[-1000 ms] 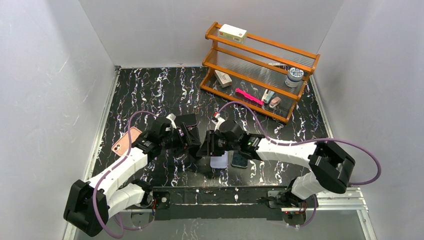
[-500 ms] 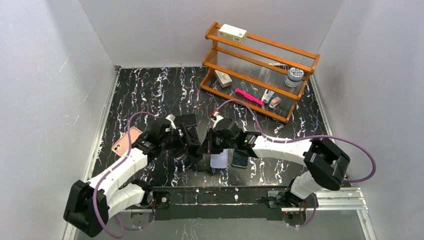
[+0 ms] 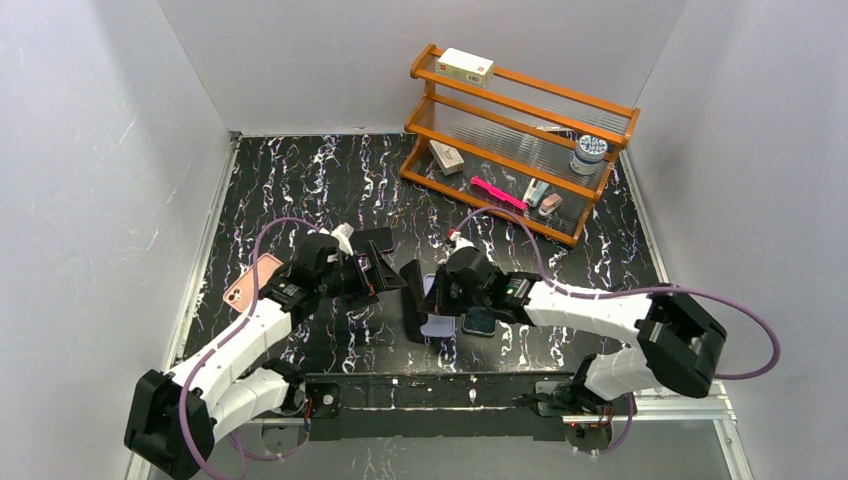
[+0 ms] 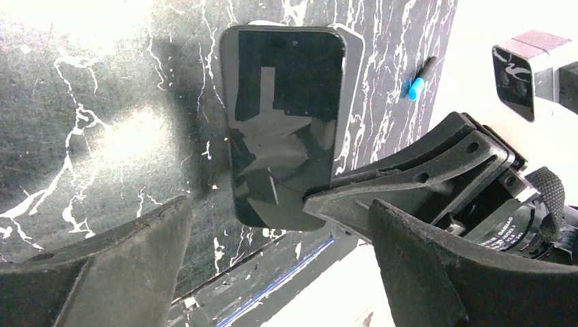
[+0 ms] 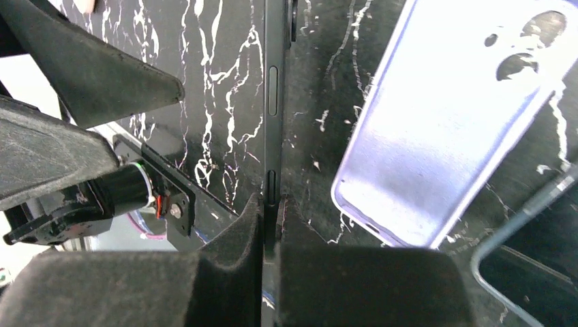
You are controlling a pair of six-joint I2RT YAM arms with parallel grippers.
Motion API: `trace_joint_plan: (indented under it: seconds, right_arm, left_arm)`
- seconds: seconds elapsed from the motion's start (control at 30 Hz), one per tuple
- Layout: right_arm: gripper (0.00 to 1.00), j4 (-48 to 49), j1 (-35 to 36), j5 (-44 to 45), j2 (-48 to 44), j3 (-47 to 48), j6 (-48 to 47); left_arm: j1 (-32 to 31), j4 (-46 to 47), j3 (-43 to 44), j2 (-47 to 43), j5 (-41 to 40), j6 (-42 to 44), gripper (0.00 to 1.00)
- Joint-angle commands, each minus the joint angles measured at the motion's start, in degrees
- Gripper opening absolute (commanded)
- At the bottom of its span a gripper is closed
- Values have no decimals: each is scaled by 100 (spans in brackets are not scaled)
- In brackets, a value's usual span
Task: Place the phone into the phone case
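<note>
Two grippers meet low over the near part of a black, white-veined table [image 3: 300,170]. Nearest the arm bases, a lavender phone case [image 3: 437,323] lies flat, with a dark slab [image 3: 480,322] just beside it on the right. Just left of the case, the right gripper [image 3: 420,298] has its fingers pressed together on the lower edge of a black phone [image 4: 283,122], holding it up on its edge. The left gripper [image 3: 388,275], its fingers spread wide, faces the phone's screen without touching it. A pink phone [image 3: 252,283] case lies well apart, far to the left. At the back right stands a wooden shelf [image 3: 520,140] carrying small items.
</note>
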Motion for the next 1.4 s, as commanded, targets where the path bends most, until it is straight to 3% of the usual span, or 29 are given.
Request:
trace_joint_plan:
  seconds: [0.0, 0.23, 0.53, 0.83, 1.37]
  right_arm:
    - [1, -420, -10, 695, -639, -69, 364]
    - [1, -950, -14, 1029, -1090, -427, 925]
    - [1, -808, -63, 1120, -1128, -604, 933]
    - [1, -56, -483, 362, -814, -953, 975]
    - [1, 996, -972, -637, -688, -1695, 1058]
  left_arm:
    - [-2, -42, 241, -28, 213, 284, 98]
    - [-2, 70, 206, 470, 191, 566, 89]
    - [-16, 744, 42, 973, 289, 407, 77]
    - [-118, 1417, -158, 1624, 300, 224, 73]
    - [-686, 2955, -555, 2604, 482, -430, 57]
